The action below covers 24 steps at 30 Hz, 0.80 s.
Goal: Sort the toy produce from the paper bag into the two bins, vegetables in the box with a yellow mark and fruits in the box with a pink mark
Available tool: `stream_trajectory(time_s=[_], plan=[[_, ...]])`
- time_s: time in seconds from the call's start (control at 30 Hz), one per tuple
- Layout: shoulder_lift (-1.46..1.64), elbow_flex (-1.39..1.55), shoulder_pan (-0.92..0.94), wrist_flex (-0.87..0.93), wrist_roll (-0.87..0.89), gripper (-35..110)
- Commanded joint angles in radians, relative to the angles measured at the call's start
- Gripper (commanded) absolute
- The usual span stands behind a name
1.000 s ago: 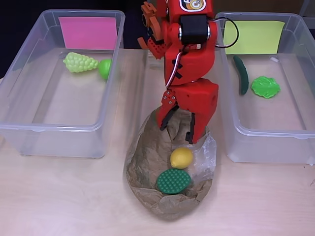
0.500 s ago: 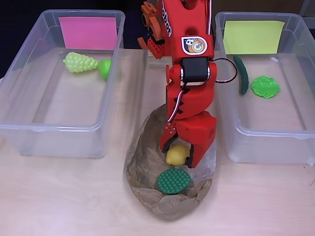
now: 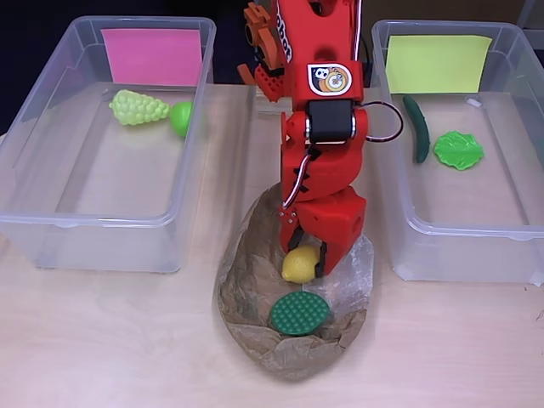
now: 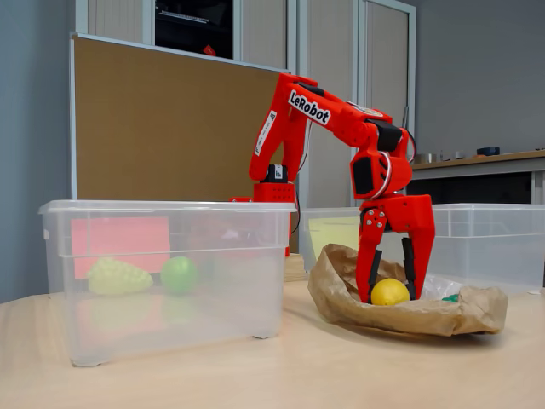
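Lying nearest the camera in the overhead view, a crumpled brown paper bag [image 3: 293, 327] is spreading open on the pale wooden table [image 3: 110, 340]. A dark green, dimpled round toy [image 3: 299, 313] is sitting in its front part. Just behind it, a smooth yellow lemon [image 3: 299, 265] is resting in the bag with the red gripper [image 4: 390, 277] straddling it, one finger on each side; whether the fingers are pressing it I cannot tell. Farther back, a clear bin with a pink mark [image 3: 153, 56] is holding pale green grapes [image 3: 138, 108] and a green ball [image 3: 180, 118]. The bin with a yellow mark [image 3: 438, 63] is holding a cucumber [image 3: 416, 127] and a leafy green piece [image 3: 459, 150]. Behind stands a brown board [image 4: 162, 128].
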Motion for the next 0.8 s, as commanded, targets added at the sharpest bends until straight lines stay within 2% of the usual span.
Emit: stream_trajectory(time_s=[0.0, 0.13, 0.27, 0.6, 0.77], plan=[[0.051, 0.012, -0.003, -0.002, -0.058, 8], [0.058, -0.003, 0.020, -0.018, -0.173, 8], [0.114, -0.035, 0.055, 0.009, -0.405, 8], [0.272, -0.345, 0.064, 0.336, -0.986, 10], [0.428, -0.324, 0.152, 0.403, -1.121, 10]])
